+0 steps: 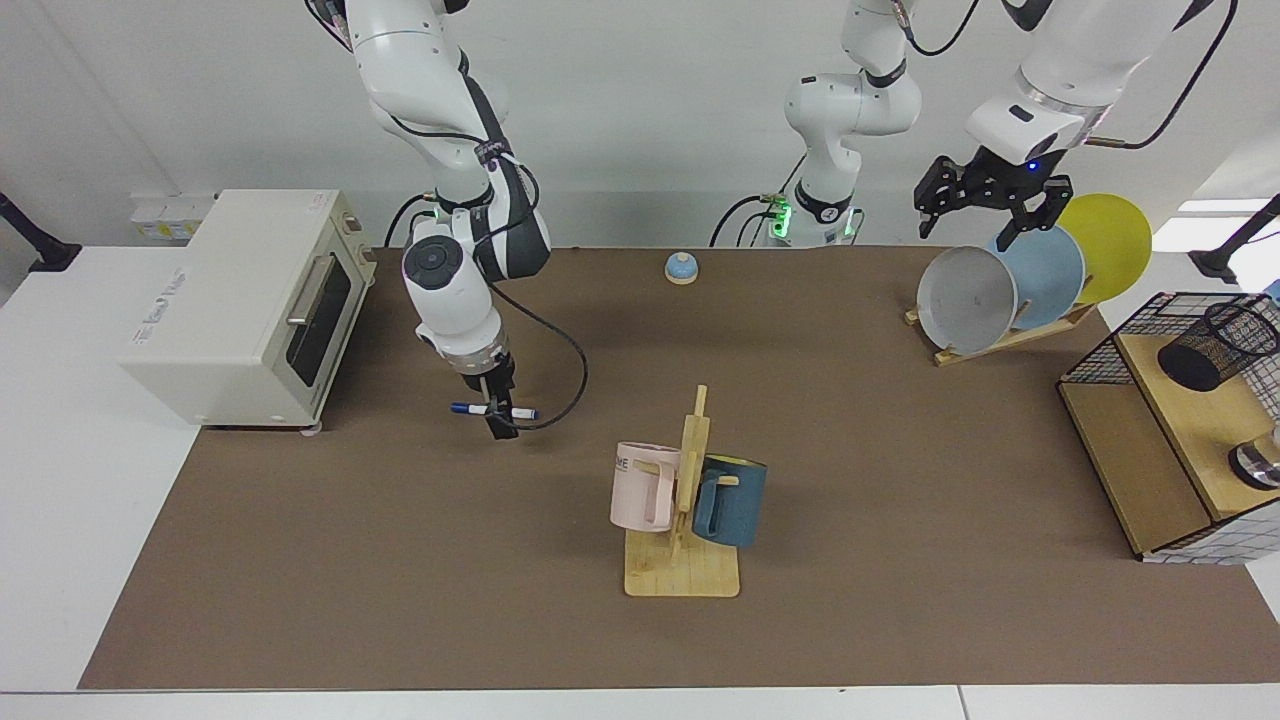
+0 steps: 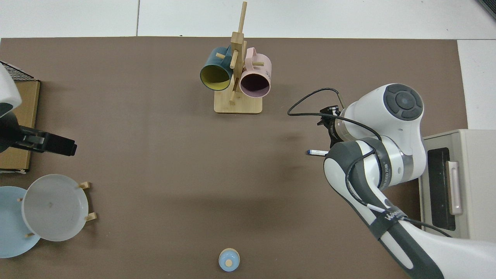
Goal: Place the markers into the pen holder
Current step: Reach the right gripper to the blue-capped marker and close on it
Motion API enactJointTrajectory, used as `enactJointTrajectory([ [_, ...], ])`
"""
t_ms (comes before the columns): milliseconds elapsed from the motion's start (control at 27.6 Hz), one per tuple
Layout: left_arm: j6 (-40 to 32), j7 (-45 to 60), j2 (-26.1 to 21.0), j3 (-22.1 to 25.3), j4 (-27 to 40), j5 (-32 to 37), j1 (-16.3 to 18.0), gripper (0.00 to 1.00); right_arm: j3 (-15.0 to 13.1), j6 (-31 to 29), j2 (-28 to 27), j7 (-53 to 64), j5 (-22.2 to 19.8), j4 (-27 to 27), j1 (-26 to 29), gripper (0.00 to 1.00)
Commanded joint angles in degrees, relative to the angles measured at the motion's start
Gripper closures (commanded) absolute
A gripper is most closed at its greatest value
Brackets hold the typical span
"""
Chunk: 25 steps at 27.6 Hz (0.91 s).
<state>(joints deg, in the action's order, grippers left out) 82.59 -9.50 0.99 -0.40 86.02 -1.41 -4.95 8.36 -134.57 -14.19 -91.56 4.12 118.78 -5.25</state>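
Observation:
The marker (image 1: 478, 409), white with blue ends, lies flat on the brown mat in front of the toaster oven. My right gripper (image 1: 497, 412) points down onto its middle, open, one finger behind it and one fingertip (image 1: 503, 431) in front. From above only the marker's tip (image 2: 314, 152) shows past the right arm's wrist. The pen holder (image 1: 1215, 345), a black mesh cup, leans on the wooden shelf of the wire rack at the far side. My left gripper (image 1: 978, 212) hangs open above the plates, its dark hand (image 2: 50, 142) at the top view's edge.
A cream toaster oven (image 1: 240, 305) stands to one side of the marker. A wooden mug tree (image 1: 685, 500) with a pink and a blue mug is mid-table. A plate rack (image 1: 1010, 285), a small blue bell (image 1: 681, 268) and the wire rack (image 1: 1140, 470) line the other sides.

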Motion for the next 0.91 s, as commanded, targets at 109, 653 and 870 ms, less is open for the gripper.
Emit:
enactJointTrajectory([
  [109,-0.1,0.3,1.6,0.2,1.6,-0.5,-0.2,0.0,0.4,-5.9,-1.1,5.1,-0.3,2.3,3.4,0.01],
  [653,-0.3,0.5,1.6,0.0,1.6,-0.5,-0.6,0.0,0.4,-5.5,-0.8,6.1,-0.3,3.4,4.6,0.1],
  [870,-0.2,0.5,1.6,0.0,1.6,-0.5,-0.6,0.0,0.4,-5.5,-0.3,6.2,-0.3,4.6,4.5,0.14],
])
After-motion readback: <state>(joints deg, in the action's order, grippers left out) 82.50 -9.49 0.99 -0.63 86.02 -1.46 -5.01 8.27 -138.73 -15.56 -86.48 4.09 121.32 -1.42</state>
